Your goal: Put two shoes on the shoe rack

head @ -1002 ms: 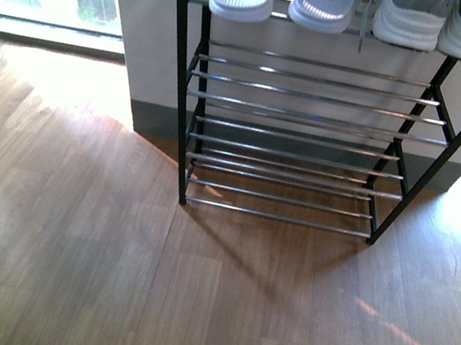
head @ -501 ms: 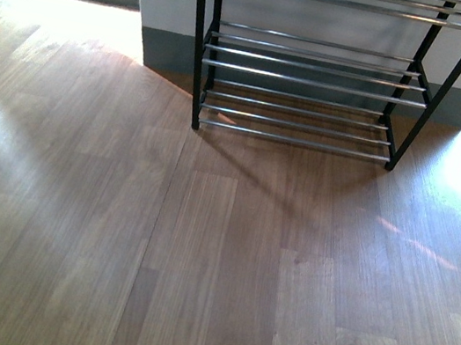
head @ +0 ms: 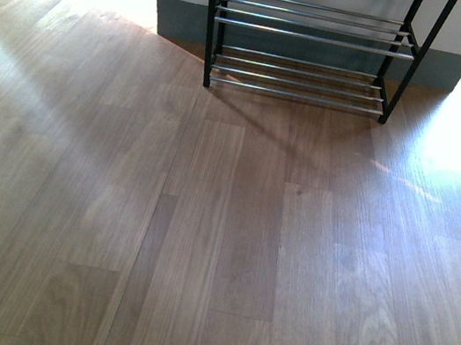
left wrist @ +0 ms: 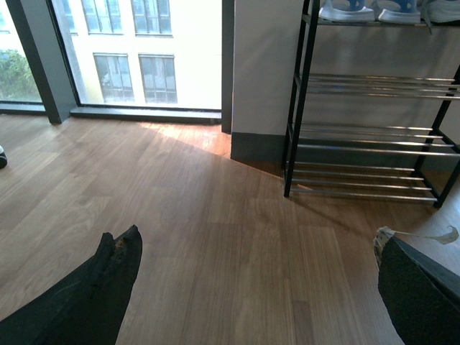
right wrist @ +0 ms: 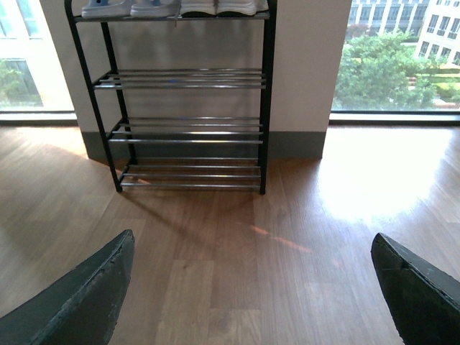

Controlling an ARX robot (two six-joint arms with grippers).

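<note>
right hand: fingers spread, empty | shoe rack: against wall | shoes: top tier

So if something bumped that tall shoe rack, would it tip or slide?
Probably slide or wobble first: the shoe rack looks light, thin rods on slim black legs on smooth wood floor. The shoes all sit on top, so it may be slightly top-heavy.

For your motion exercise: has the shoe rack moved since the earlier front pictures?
No. The shoe rack keeps its place against the grey baseboard; both slid up the picture together, so the camera moved.
</note>
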